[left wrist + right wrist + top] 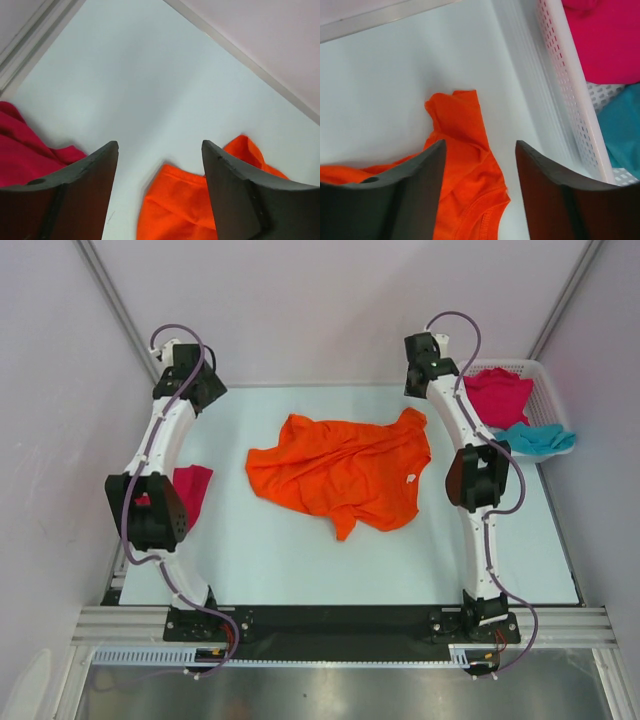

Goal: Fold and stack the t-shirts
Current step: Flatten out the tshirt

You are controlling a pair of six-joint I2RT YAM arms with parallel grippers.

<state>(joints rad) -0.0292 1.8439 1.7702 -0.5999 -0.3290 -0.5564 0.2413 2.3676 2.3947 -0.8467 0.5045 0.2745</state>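
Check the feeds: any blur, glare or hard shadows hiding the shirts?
Top external: even soft light, orange t-shirt sharp, mild glare on the metal sheet. Left wrist: shirt edge smeared, left gripper soft. Right wrist: basket lattice and collar stitching crisp, faint shadows only.

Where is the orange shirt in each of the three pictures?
Top camera: the orange shirt lies crumpled in the middle of the table.
Left wrist camera: the orange shirt is at the bottom edge, right of centre.
Right wrist camera: the orange shirt is at the lower left, with the white basket to its right.
Shared landmark: the pale table under the shirt shows in all three.
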